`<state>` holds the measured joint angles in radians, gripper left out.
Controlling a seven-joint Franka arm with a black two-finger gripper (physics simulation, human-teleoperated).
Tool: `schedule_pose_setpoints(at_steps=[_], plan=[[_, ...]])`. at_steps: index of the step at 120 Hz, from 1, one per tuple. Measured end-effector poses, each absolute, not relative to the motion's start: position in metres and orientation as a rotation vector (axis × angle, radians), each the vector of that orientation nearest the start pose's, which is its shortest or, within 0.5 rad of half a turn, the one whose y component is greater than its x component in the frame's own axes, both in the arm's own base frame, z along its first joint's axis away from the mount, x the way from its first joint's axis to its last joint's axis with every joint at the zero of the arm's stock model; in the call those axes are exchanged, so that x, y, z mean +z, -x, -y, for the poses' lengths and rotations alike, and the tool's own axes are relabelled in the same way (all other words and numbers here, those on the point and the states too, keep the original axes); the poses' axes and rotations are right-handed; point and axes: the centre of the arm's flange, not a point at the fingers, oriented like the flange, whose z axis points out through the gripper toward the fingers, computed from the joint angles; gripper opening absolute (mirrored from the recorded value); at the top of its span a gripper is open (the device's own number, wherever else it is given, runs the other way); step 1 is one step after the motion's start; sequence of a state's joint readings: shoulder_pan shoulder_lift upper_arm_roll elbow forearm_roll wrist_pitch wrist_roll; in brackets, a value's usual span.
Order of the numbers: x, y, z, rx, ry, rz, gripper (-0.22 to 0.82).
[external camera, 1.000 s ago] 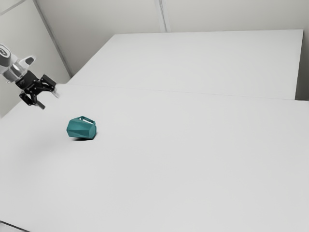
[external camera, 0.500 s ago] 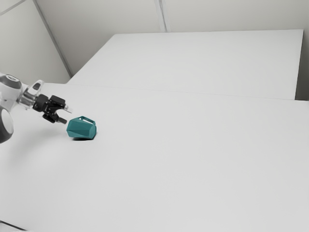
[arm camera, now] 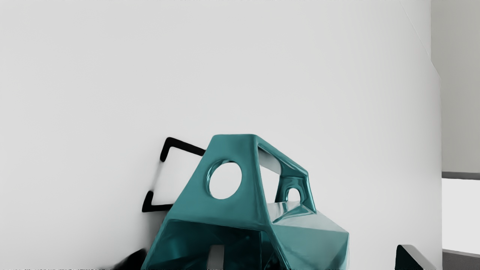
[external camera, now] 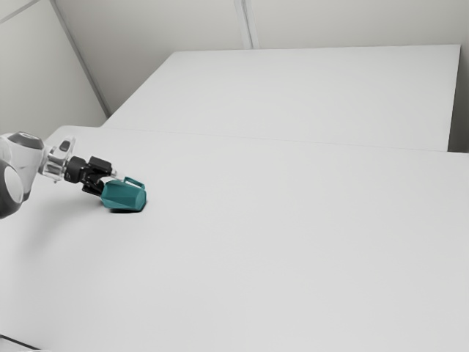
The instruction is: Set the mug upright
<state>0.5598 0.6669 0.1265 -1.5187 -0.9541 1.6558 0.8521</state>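
Table (external camera: 293, 257): broad, plain white
Seam (external camera: 242, 137): thin, beside a second white surface (external camera: 308, 95)
Far wall (external camera: 352, 22): pale grey, crossed by a narrow strip (external camera: 247, 26)
Light: soft, diffuse, shadows faint

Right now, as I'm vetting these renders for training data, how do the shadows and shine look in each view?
Exterior view: a narrow, dark shadow under the mug, a broad, faint one on the table near the arm. Wrist view: a black, angular outline beside the handle, probably its shadow; pale sheen on the mug's outer facets, its inside much darker.
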Motion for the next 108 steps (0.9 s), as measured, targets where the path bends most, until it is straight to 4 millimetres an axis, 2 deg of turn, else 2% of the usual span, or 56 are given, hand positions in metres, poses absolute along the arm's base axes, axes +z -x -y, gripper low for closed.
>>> schedule_pose_setpoints(at_steps=[11,48,80,87,100,108], plan=[[0.27,-0.574,-0.35,0.284,-2.197,-0.191,0.33],[0.274,-0.576,-0.348,0.312,-2.197,-0.153,0.02],[0.28,-0.578,-0.347,0.334,-2.198,-0.13,-0.12],[0.287,-0.581,-0.345,0.347,-2.199,-0.115,-0.14],[0.314,-0.59,-0.335,0.381,-2.207,-0.063,-0.15],[0.338,-0.597,-0.324,0.398,-2.228,-0.016,-0.16]])
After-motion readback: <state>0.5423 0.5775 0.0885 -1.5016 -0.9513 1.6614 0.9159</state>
